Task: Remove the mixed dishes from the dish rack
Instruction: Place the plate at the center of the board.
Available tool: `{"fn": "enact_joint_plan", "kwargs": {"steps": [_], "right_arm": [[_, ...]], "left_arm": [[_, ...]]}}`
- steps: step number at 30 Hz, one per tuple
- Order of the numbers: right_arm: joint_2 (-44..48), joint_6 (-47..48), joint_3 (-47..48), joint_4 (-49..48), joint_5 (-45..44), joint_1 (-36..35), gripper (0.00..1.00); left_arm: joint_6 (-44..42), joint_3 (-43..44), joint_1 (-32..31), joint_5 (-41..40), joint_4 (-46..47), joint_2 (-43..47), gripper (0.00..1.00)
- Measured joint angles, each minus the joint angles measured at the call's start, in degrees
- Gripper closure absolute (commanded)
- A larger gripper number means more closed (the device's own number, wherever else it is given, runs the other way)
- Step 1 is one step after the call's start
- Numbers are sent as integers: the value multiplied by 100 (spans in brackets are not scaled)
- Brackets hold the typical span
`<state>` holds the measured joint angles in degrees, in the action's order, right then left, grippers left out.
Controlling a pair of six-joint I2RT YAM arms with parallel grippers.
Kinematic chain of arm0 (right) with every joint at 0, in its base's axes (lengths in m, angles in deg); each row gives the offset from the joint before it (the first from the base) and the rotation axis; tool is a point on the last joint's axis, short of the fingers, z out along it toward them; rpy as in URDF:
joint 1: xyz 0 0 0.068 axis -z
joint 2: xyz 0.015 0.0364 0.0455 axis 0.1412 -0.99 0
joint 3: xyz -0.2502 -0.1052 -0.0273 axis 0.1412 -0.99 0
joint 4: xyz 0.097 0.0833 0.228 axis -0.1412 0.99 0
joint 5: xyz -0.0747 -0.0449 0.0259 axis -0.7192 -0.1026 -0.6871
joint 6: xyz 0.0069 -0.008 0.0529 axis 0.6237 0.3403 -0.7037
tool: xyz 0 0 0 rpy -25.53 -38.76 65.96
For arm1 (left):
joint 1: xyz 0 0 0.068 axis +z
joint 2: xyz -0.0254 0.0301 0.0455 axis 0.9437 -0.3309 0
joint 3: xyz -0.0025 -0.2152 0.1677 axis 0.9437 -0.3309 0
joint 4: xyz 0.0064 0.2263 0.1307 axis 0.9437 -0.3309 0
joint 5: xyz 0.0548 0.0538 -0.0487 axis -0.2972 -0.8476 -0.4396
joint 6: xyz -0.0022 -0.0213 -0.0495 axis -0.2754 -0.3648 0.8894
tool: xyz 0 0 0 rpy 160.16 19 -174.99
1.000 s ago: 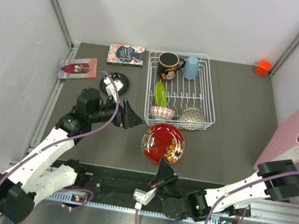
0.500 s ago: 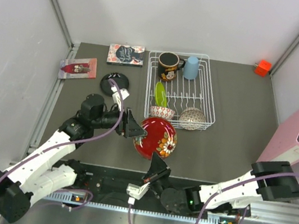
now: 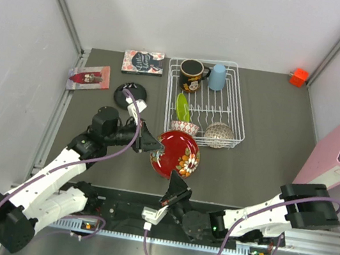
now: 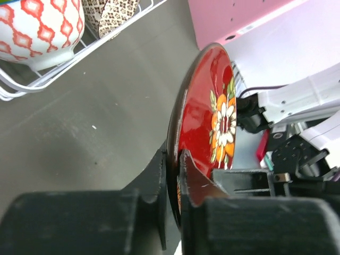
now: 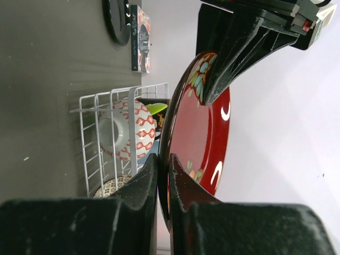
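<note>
The red floral plate (image 3: 175,154) is held tilted over the bench (image 3: 261,161), just near of the dish rack (image 3: 239,103). The left pincer (image 4: 172,159) is pinched narrow on the plate's left rim. The right pincer (image 5: 163,164), equally narrow, clamps its near rim.

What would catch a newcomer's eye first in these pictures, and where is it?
The red floral plate, held tilted in front of the dish rack, with the left end effector and right end effector each clamped on its rim. Then the pink binder standing at the far right.
</note>
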<state>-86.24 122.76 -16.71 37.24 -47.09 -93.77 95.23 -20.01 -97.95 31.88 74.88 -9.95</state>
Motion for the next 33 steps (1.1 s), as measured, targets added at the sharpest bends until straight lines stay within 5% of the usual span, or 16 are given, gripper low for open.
{"fn": "enact_joint_plan", "kwargs": {"steps": [6, 8, 9, 16, 26, 33], "right_arm": [[0, 76, 0, 26, 15, 0, 94], [0, 79, 0, 15, 13, 2, 74], [-2, 61, 0, 0, 15, 2, 55], [-2, -4, 151, -367, -153, 39, 0], [610, -577, 345, -136, -807, 26, 0], [2116, -2894, 1587, 1346, -1419, 9, 0]], "left_arm": [[262, 0, 0, -35, 42, 2, 100], [269, 0, -2, -87, 31, 39, 100], [278, 0, -9, -122, 9, 76, 100], [127, -4, -57, -461, -57, 365, 100], [188, 901, 46, -2044, -920, -22, 100], [704, 1834, 1486, -2728, -1128, -1217, 100]]}}
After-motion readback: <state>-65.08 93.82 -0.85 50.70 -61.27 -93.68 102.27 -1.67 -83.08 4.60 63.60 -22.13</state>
